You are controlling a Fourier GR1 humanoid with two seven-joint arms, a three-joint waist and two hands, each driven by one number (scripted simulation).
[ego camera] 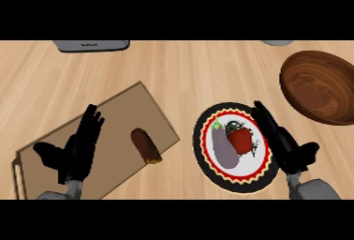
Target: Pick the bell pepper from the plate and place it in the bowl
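The bell pepper (241,139) is small and red. It sits on the plate (205,123), near the middle and a bit to the right. A purple eggplant (224,146) lies just beside it on the same plate, on its left. The plate is round, with a black rim and a red zigzag ring.

The right hand (285,144) is at the right side of the plate, very close to the pepper. Its fingers are straight and point up and away from the robot. It is open and holds nothing. I think it is there so it can close around the pepper next. The eggplant is so near that the hand has to take care not to bump it.

The bowl (310,69) is brown wood and is up and to the right of the plate, near it but not touching. Nothing is in it that I can see. That is where the pepper has to go, so the job is not done yet.

The left hand (75,150) rests open over a flat tan cutting board (131,105), fingers up. A brown sausage-like thing (146,145) lies on that board.

All of it sits on a light wood counter (187,65). A grey object (91,45) shows at the top edge.
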